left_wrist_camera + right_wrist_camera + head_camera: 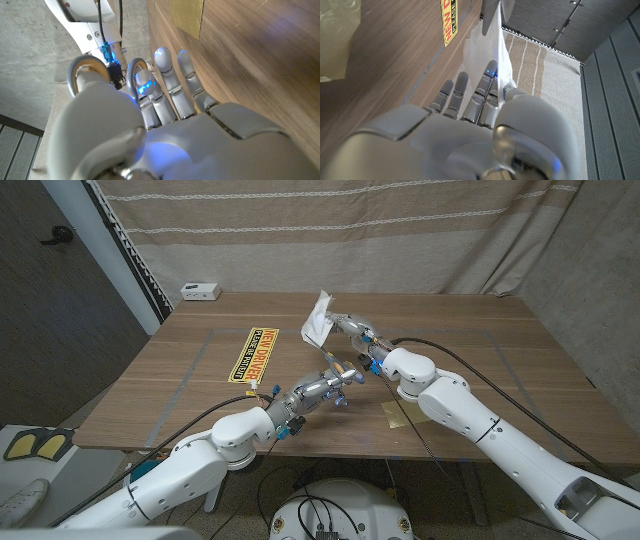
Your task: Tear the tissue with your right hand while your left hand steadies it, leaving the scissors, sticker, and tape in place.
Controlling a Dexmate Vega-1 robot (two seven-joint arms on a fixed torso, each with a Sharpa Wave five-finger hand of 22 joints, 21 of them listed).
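I'm working in what looks like a curtained-off robot test bay rather than a home or shop. A beige striped curtain (350, 230) hangs as a backdrop behind the wooden table (500, 370), and a dark perforated panel ceiling is overhead. Taped rectangles (195, 365) mark zones on the tabletop, the kind laid out for repeatable trials. A small white device (200, 291) sits at the far edge, black cables (520, 395) trail along my arms, and yellow foot pedals (35, 445) lie on the floor.
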